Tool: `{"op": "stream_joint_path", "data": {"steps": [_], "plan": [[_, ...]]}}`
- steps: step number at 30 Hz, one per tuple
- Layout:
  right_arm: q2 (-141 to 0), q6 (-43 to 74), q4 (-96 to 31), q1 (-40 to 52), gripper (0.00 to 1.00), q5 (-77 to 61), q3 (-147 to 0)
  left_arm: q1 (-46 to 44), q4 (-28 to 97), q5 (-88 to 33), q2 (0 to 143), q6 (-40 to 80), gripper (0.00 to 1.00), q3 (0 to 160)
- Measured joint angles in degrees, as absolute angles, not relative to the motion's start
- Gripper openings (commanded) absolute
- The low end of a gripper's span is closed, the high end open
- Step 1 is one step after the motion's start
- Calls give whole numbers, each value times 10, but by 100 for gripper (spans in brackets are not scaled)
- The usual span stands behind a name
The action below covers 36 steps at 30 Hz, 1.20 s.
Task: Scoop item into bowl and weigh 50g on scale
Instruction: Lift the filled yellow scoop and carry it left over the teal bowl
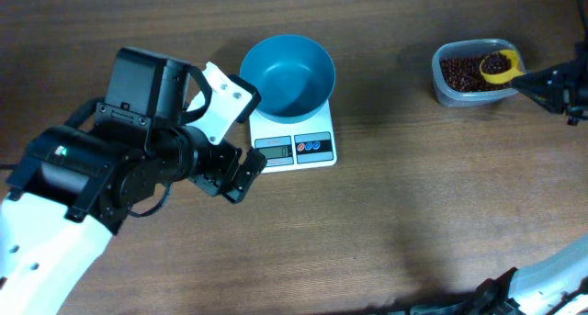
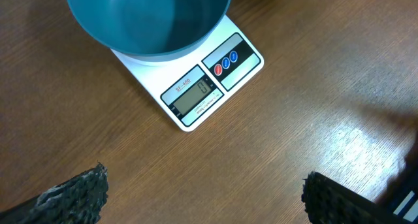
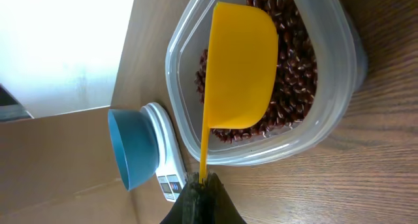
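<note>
The teal bowl [image 1: 288, 74] stands on the white scale [image 1: 294, 148], and it looks empty in the left wrist view [image 2: 150, 21]. The reddish-brown beans [image 1: 462, 73] lie in a clear tub [image 1: 443, 87] at the far right. My right gripper [image 1: 527, 79] is shut on the handle of a yellow scoop [image 1: 499, 65], whose cup sits over the beans [image 3: 294, 74] inside the tub [image 3: 326, 136]. My left gripper [image 1: 241, 175] stands open just left of the scale's display, with only bare table between its fingertips [image 2: 78, 194]. The scale [image 2: 215, 74] reads zero.
Brown wooden table [image 1: 404, 214] all round. In the right wrist view the bowl [image 3: 134, 149] and the scale [image 3: 166, 175] show beyond the tub, with a bright white area past the table edge. My left arm's body covers the table's left side.
</note>
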<state>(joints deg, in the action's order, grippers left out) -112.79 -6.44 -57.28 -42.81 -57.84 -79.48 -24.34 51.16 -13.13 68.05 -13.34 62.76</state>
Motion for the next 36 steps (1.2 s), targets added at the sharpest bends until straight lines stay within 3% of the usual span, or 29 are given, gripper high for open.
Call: {"op": "stream_joint_path", "data": {"steps": [26, 36], "plan": [[-1128, -152, -673, -449, 4, -688, -795, -243, 512, -131, 681, -133, 99, 628], [-1128, -152, -672, -375, 4, -739, -795, -243, 512, -131, 681, -133, 99, 628]]}}
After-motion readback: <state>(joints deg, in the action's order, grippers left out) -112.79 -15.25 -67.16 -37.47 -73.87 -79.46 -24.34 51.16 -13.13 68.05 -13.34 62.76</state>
